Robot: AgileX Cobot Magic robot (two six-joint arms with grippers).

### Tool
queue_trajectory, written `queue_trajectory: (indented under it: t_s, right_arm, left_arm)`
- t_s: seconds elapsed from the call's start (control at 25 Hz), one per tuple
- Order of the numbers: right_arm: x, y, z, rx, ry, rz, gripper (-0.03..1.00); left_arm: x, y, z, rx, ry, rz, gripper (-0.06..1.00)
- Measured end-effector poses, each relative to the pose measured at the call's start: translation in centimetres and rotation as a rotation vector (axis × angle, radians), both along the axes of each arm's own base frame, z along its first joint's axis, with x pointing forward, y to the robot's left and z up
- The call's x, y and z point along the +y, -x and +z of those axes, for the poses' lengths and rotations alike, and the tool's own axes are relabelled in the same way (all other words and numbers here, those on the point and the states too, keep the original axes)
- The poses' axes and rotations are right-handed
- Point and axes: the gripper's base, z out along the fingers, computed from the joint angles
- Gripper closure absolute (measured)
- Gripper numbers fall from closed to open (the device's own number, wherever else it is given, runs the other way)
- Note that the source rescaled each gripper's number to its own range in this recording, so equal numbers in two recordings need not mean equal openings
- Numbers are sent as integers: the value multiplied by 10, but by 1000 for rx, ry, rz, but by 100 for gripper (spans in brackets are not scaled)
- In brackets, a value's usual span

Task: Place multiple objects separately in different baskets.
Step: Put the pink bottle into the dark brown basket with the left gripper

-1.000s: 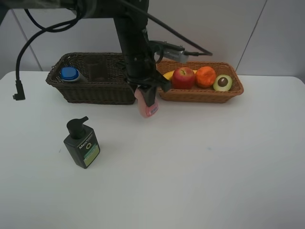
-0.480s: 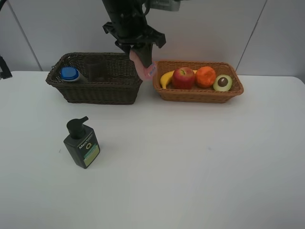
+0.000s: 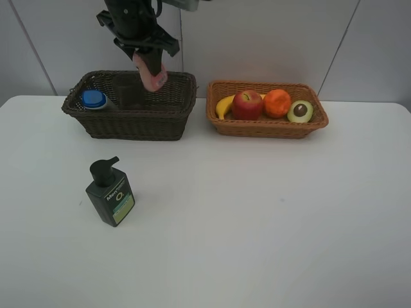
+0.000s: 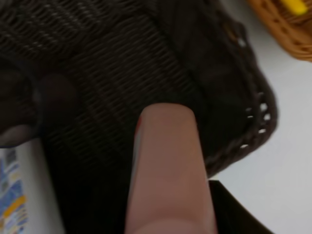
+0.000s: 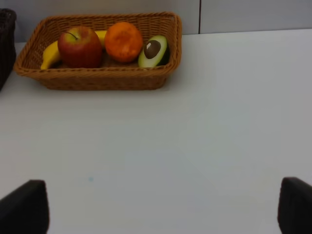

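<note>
1. The left gripper (image 3: 146,54) hangs above the dark brown basket (image 3: 128,122), jaws part closed around the small pink bottle (image 3: 151,72), which hangs tilted over the basket's right half
2. Inside that basket lie the blue-capped shampoo bottle (image 3: 94,100) and a dim cup (image 3: 128,92)
3. The right gripper (image 5: 161,214) has its jaws spread wide, holding nothing
4. The dark pump bottle (image 3: 110,192) stands on the white table (image 3: 270,218)
5. The tan basket (image 3: 266,127) holds banana (image 3: 223,105), apple (image 3: 246,104), orange (image 3: 277,102), avocado half (image 3: 300,111)

Pump bottle (image 3: 110,193) stands before the left basket (image 3: 128,122); fruit basket (image 3: 266,125) lies right of it
</note>
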Motion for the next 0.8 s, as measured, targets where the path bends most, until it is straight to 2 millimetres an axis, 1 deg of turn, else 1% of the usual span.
queue_trajectory:
  t_s: [0.16,0.28,0.36,0.56,0.8]
  right_arm:
    - [0,0,0,0,0,0,-3]
    - [0,0,0,0,0,0,-3]
    - [0,0,0,0,0,0,-3]
    - [0,0,0,0,0,0,-3]
    - [0,0,0,0,0,0,-3]
  left_arm:
    - [8,-8,2,-71,-61,-15,51]
    - [8,-11,3,-121,-66,-41,51]
    - [6,-15,-1,-141,-73,-71,51]
    - [3,-27,-25,-147,-97,-118,51]
    - [3,-38,-49,-160,-138,-173,51]
